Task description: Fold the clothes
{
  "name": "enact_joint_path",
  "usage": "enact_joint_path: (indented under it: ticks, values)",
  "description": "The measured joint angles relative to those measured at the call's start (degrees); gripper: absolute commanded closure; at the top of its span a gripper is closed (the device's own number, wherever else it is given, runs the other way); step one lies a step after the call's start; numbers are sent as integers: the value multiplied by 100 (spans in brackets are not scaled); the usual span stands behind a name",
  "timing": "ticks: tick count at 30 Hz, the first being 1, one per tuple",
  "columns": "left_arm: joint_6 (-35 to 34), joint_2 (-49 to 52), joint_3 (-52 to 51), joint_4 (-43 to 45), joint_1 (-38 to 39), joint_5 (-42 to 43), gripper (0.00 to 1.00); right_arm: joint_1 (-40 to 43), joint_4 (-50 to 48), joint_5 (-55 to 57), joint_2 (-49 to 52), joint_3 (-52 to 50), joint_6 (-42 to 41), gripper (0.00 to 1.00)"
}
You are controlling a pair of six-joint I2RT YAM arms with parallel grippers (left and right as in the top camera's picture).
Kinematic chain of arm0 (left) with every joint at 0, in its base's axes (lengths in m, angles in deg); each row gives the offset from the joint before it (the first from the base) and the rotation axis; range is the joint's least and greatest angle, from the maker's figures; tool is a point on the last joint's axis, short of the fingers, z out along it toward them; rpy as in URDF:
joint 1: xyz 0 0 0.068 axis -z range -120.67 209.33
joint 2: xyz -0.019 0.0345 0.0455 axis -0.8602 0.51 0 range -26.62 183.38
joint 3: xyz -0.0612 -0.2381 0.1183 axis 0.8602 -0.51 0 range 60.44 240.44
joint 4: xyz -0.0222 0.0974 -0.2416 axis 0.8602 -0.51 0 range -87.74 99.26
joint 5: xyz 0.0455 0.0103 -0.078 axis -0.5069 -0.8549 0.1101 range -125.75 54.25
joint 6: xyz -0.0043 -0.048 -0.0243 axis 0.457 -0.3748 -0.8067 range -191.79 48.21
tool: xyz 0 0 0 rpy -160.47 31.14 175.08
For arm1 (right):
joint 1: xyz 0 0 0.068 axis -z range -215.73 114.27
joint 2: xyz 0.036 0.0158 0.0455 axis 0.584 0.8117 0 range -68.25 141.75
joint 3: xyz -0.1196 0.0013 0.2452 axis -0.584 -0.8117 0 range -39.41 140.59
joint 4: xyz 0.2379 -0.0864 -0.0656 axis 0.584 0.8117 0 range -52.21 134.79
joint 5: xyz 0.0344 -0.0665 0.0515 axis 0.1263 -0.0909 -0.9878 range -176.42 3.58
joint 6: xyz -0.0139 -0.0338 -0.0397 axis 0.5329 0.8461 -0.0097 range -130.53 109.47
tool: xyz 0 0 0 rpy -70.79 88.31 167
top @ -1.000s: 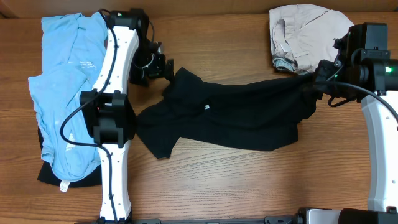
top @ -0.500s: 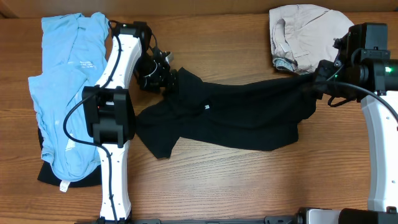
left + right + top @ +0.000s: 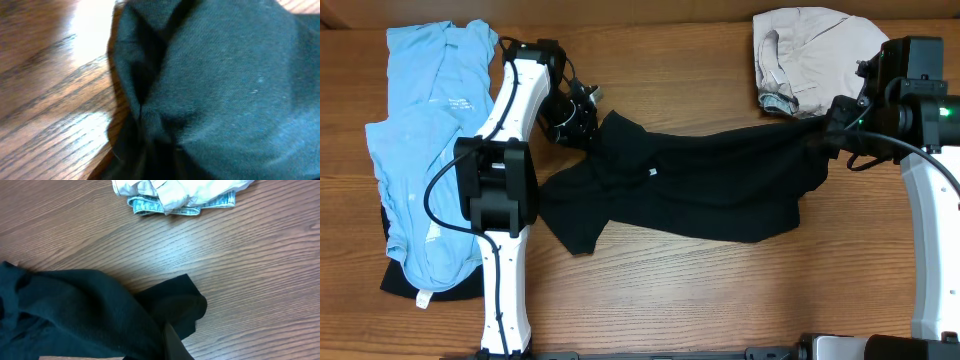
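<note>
At the left of the overhead frame the light blue shirt [image 3: 420, 150] lies aside. The step in hand looks like spreading the black shirt [image 3: 720, 190] flat on the bench [image 3: 670, 300] before any fold. The left hand [image 3: 578, 118] sits at its upper left corner, cloth filling its camera, so I cannot tell whether it grips. Right of centre, the right hand [image 3: 827, 135] seems clamped on the shirt's edge, below the beige bundle [image 3: 810, 55]. Next calls for drawing both ends apart evenly

Black shirt [image 3: 85, 315] lies stretched across the middle of the wooden surface [image 3: 260, 280]; the beige bundle [image 3: 175, 192] sits apart at the top edge.
</note>
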Motion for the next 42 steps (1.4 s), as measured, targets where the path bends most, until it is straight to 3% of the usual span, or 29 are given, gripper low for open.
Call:
enact_joint_path:
  ticks: [8,15,21,35,42]
  values:
    - [-9,0,866,-564,0,-20,96,0,-33,0,0,0,0,95]
    - [-50,0,3241,-1458,-76,-151,96,0,-251,2,0,2,22,96]
    - [-551,-162,5101,-1432,-391,-168,96,0,-87,4,0,446,107,96]
    - [-1204,-3731,5414,210,-2092,-90,96,-11,728,-72,-553,3405,387,96]
    - [-1228,-5075,5460,448,-2380,-894,96,-11,1036,-35,-1156,4135,407,96]
